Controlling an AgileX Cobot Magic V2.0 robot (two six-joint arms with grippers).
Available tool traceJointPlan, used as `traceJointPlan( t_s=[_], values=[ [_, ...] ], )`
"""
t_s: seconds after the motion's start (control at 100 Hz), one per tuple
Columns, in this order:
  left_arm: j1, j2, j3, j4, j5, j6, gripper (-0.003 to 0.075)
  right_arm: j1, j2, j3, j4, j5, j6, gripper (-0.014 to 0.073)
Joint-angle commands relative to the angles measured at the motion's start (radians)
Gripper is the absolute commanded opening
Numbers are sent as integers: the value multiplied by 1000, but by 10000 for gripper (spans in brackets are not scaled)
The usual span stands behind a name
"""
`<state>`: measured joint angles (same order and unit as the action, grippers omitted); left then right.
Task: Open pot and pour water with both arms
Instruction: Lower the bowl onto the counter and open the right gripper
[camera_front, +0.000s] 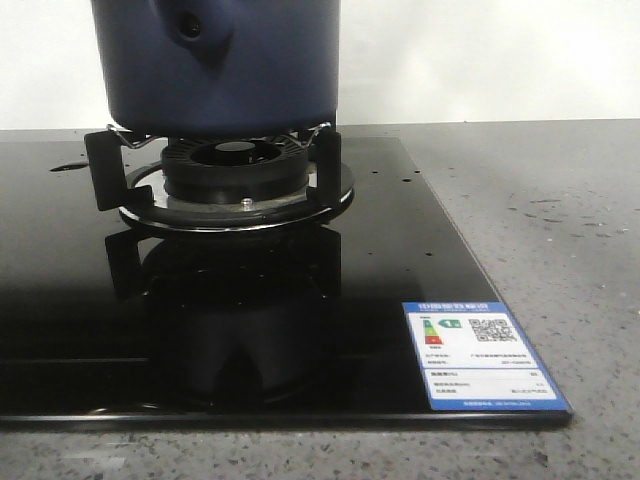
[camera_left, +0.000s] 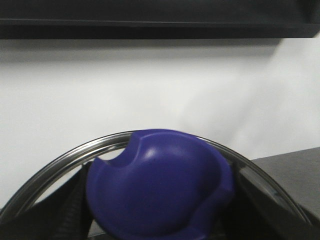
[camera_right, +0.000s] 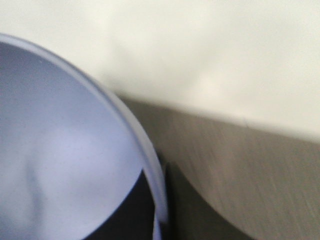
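Front view has the black glass cooktop filling most of my screen, with the navy pot sitting on the burner near its back edge. Pot's top is cropped, so I can't confirm the lid's off. Left wrist cam shows a blue knob on a steel-rimmed lid, probably held, but I can't see the fingers. Right cam only shows a pale-blue bowl rim; grip unknown. Pouring looks undone.
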<state>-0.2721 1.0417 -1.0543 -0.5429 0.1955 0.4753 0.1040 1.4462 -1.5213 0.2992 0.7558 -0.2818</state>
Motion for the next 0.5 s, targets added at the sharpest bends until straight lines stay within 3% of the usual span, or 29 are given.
traceJointPlan(
  t_s=[0.0,0.19,0.49],
  values=[
    [-60,-4,-42,-15,-130,-1,362,-86,-32,-21,23,164,14,-42],
    [-148,60,-42,-8,-183,-1,362,-197,-30,130,21,237,13,-42],
    [-178,117,-42,-2,-195,-1,362,-208,-14,279,-34,185,5,-42]
  ],
)
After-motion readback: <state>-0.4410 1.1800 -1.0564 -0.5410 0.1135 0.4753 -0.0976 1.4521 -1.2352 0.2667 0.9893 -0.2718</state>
